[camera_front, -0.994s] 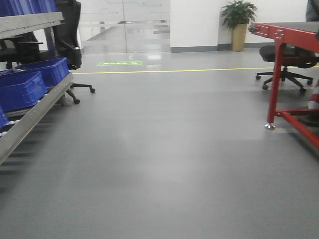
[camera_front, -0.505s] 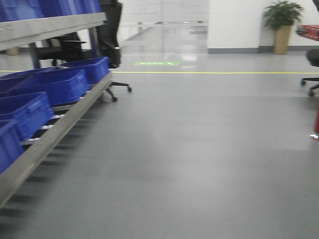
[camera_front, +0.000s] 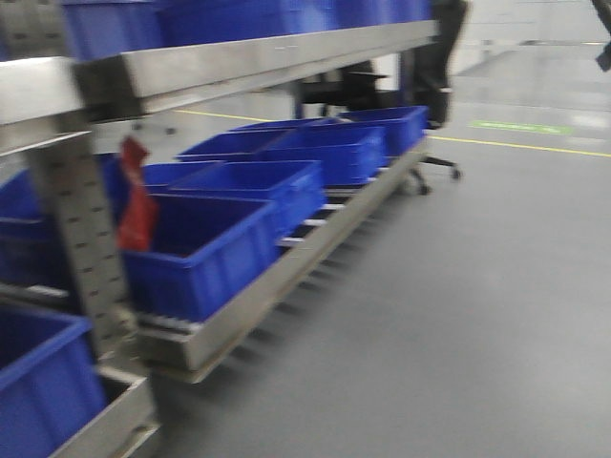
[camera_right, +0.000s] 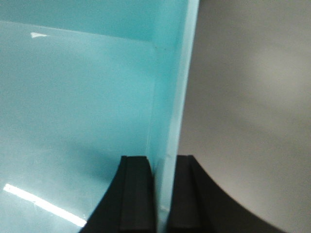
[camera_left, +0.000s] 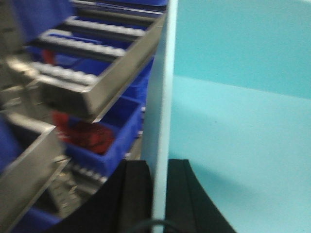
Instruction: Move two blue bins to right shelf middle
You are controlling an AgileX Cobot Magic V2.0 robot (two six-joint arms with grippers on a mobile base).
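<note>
Grey floor [camera_front: 458,305] fills the right half of the front view, all of it blurred, with a metal rack [camera_front: 239,57] running along the left.

My left gripper [camera_left: 159,170] has its black jaws clenched on the upright side wall of a pale aqua bin [camera_left: 233,126]. One jaw is outside the thin wall and the other inside. The bin's smooth bottom and far wall take up the right of that frame.

My right gripper [camera_right: 163,165] is grasping a pale aqua wall the same way, with a jaw pressed to each face. The bin's inside spreads over the left of the frame, and blurred grey floor lies to the right. The two wrist views show one bin.

Left of the bin in the left wrist view, a roller shelf [camera_left: 92,77] of the rack slants across the upper left. Royal-blue bins [camera_left: 116,131] sit beneath it, and one holds something red [camera_left: 80,133].

In the front view, more royal-blue bins stand in a row on the lower shelf, and others line the shelf above. A red thing shows over the nearest bin, beside a perforated upright [camera_front: 81,229]. It is too blurred to name.

At the rack's far end, upper right of the frame, stands a black office chair [camera_front: 441,48]. A yellow line [camera_front: 535,147] and a green marking [camera_front: 520,127] cross the floor there.
</note>
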